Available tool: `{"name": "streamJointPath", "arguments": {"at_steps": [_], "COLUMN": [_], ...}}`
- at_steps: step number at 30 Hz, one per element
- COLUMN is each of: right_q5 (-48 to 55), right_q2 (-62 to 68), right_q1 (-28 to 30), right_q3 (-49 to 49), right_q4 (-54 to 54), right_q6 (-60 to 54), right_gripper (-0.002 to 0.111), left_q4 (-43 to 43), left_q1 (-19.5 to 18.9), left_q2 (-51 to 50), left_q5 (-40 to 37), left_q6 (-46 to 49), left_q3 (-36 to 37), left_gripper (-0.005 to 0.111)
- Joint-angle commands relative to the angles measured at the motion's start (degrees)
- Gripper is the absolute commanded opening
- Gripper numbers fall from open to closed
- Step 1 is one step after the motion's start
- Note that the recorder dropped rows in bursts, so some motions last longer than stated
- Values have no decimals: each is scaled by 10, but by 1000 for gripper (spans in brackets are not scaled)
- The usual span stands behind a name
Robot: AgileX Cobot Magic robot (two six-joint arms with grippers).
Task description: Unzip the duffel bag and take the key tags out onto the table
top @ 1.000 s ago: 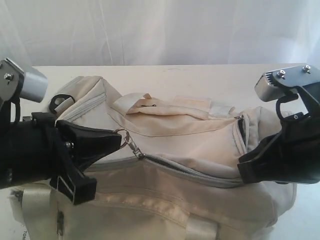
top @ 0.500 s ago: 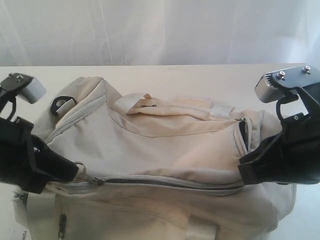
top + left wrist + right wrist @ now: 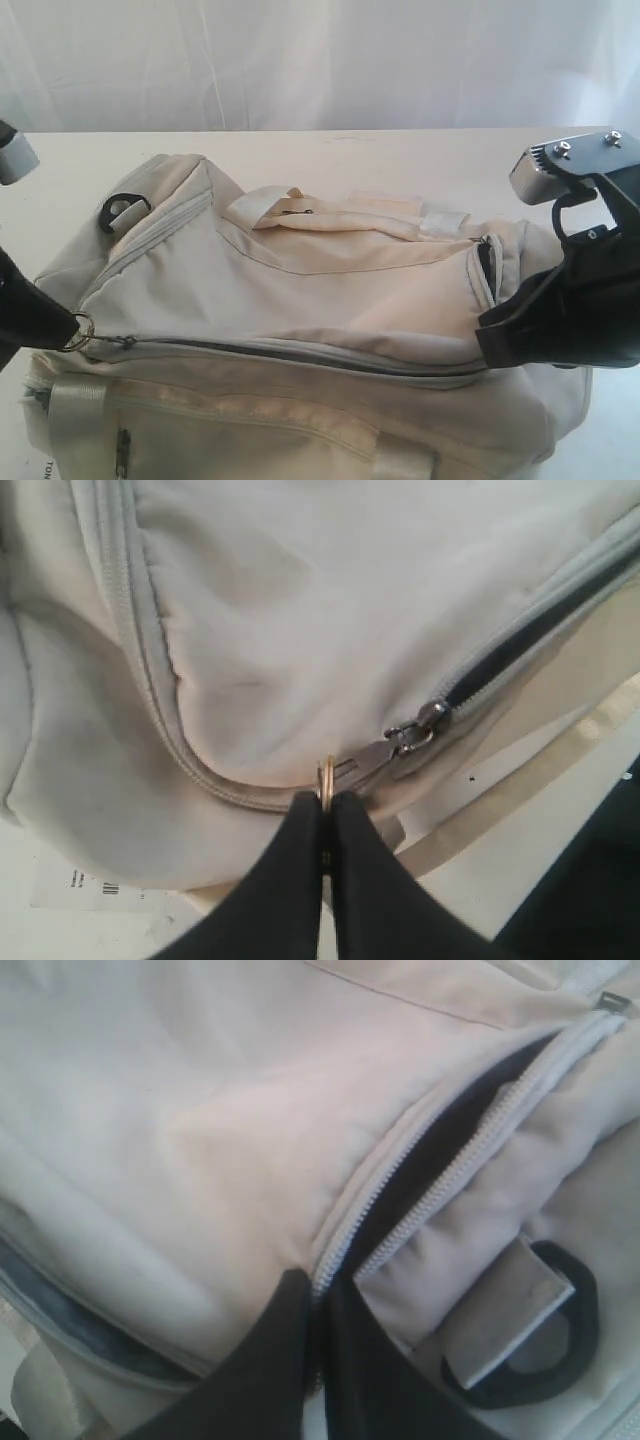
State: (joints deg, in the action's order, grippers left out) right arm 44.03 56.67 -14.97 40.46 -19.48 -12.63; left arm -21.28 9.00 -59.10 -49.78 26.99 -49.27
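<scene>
A broad white table [image 3: 400, 155] is seen under a cream duffel bag [image 3: 330, 290], and the room behind is closed off by a pale, softly folded curtain [image 3: 320, 60] that runs along the table's far edge. The bag is stretched between the two grippers and fills most of the surface between them. The left gripper [image 3: 327, 810] is pressed together on a small metal ring [image 3: 326, 775], which is linked to the zipper slider [image 3: 425, 720] just beyond its tips. From that slider the main zipper [image 3: 300, 358] is seen parted in a dark slit that runs away from the left gripper towards the right one. Below the left gripper a printed paper label [image 3: 85, 885] lies on the tabletop, partly covered by the bag, and a pale webbing strap [image 3: 75, 420] is seen near it. The right gripper [image 3: 318, 1300] is clamped on the bag's fabric where the two rows of a side zipper [image 3: 440, 1150] meet; that zipper gapes open ahead of its tips onto a dark interior. A black D-ring [image 3: 565, 1360] on a webbing tab lies just beside this gripper.
</scene>
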Motion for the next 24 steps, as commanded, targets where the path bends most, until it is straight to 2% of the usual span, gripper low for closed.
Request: {"name": "streamJointPath", "arguments": {"at_steps": [1,6,11,13,18,20,24], "right_q5": [-7,-19,-17,-14,-3,15,63], "right_q2": [1,1,1,1,1,0,-6], "right_q1": [1,1,1,1,1,1,1], "right_q3": [-7,-7,-7,-6,7,26,80], "right_q4": [11,16,17,17,17,16,14], "right_q6": [1,1,-1,-6,-6,-6,-6], "right_gripper": [0,0,3,11,47,56,59], "left_q4": [44,123,124,113,95,89,61], "left_q1": [-3,-3,-3,-3,-3,-3,-3], "left_q2": [34,80,119,125,128,128,128], "left_q5": [-12,-12,-16,-22,-23,-23,-16], "left_q6": [-18,-82,-92,-92,-87,-84,-54], "left_q3": [-8,-28,-30,-30,-24,-20,-12], "left_gripper": [0,0,0,0,0,0,0]}}
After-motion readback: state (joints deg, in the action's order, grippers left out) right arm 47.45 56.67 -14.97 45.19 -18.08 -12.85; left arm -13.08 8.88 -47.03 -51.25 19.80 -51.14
